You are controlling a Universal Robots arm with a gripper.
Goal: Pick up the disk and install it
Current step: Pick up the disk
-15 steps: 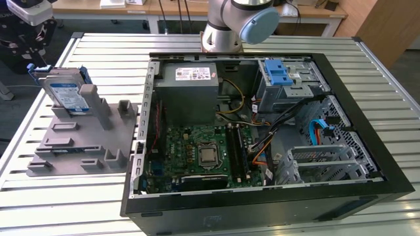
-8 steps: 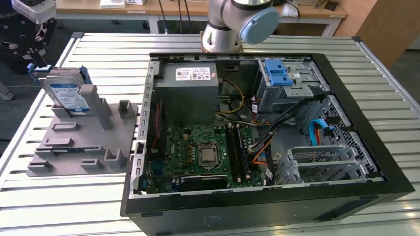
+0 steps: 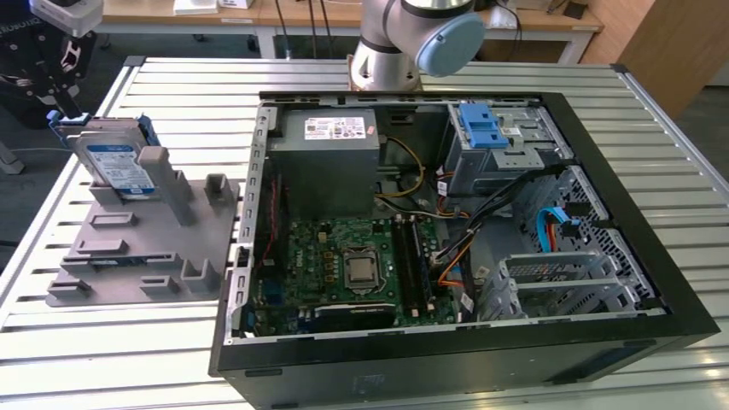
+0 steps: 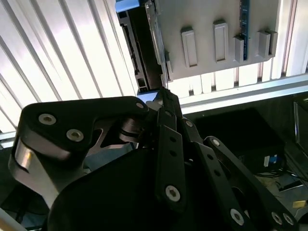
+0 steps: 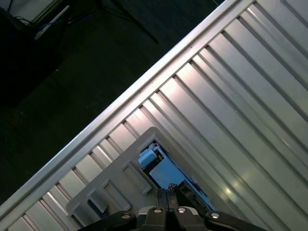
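While the disk (image 3: 114, 162) isn't in the PC yet, it's easy to spot: it stands on edge in a slot of the grey holder (image 3: 125, 256), white-and-blue label facing the camera in the exterior view, with its blue bracket (image 5: 148, 157) hugging the edges. The gripper (image 5: 168, 189) hangs right over the disk's upper edge. In the exterior view it sits at roughly 11 o'clock from the drive, and in the first wrist view the tips overlap the label. The fingers (image 5: 162, 198) look pressed together with nothing between them, and honestly I can't tell whether the tips touch the drive or just hover above it. The holder lies flat on the slatted metal table (image 3: 114, 342), just beside the open black case (image 3: 456, 359), at about 9 o'clock from it in the exterior view. Taking the middle of the case as the dial, the grey power-supply box (image 3: 330, 158) with its white sticker sits around 10 to 11 o'clock. The silver perforated cage (image 3: 518, 154) with the blue latch (image 3: 484, 128) is at about 1 o'clock, and the green motherboard (image 3: 341, 256) is down at 8 o'clock. The arm (image 3: 405, 38) rises from the table at about 12 o'clock, just past the case's far wall.
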